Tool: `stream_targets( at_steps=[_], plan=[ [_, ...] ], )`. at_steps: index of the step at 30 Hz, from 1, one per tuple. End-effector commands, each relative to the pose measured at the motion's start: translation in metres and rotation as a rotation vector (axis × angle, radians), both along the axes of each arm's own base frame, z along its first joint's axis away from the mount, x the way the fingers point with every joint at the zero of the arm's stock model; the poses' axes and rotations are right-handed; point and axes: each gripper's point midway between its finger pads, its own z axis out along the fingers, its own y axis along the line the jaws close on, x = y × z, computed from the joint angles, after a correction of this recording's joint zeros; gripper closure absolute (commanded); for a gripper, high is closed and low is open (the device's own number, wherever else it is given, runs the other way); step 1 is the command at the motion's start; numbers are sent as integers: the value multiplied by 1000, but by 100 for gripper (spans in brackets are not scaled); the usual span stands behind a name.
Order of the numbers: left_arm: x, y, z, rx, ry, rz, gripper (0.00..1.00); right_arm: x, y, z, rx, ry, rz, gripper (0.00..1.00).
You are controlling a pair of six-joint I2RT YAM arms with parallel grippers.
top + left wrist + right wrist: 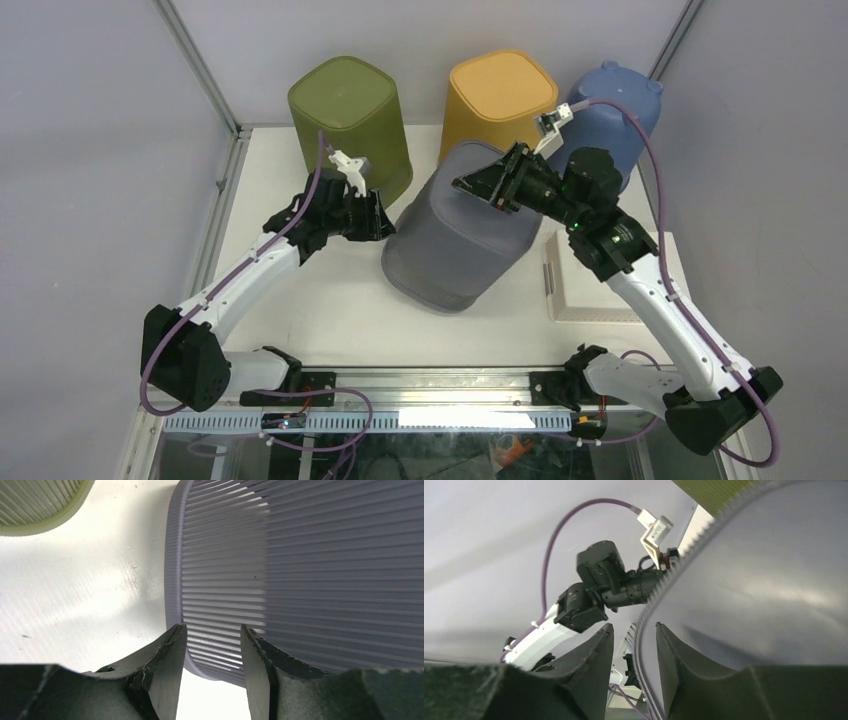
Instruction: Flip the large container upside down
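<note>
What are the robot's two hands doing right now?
Left hand: opening at the grey container's rim.
Right hand: partly open at its base.

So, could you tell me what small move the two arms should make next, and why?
Probably keep rotating together: the grey container is tilted, the left gripper is at its rim and the right gripper at its base, and it is not yet upside down.
</note>
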Motion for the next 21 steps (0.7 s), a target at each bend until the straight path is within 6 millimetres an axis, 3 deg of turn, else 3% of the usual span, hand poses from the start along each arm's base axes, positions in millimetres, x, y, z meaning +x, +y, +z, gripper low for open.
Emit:
stream_targets(
  at_steps=[1, 6, 9, 12, 15, 18, 21],
  plan=[
    [-1, -3, 13, -42, -33, -12, 54, 3, 13, -9, 18, -4, 26, 60],
    [0, 2, 17, -23, -58, 7, 48, 4, 17, -13, 8, 3, 26, 57],
    [3, 6, 28, -7, -83, 19, 44, 3, 13, -1, -34, -35, 16, 51],
    [7, 15, 46, 23, -127, 55, 39, 5, -7, 18, -116, -104, -67, 44],
    [10, 30, 68, 70, -180, 106, 35, 5, -42, 29, -225, -158, -212, 36],
    [8, 41, 92, 90, -231, 135, 29, 8, -96, 22, -388, -166, -431, 31],
    [4, 55, 108, 105, -259, 194, 4, 4, -161, 3, -554, -97, -693, 13]
  ],
)
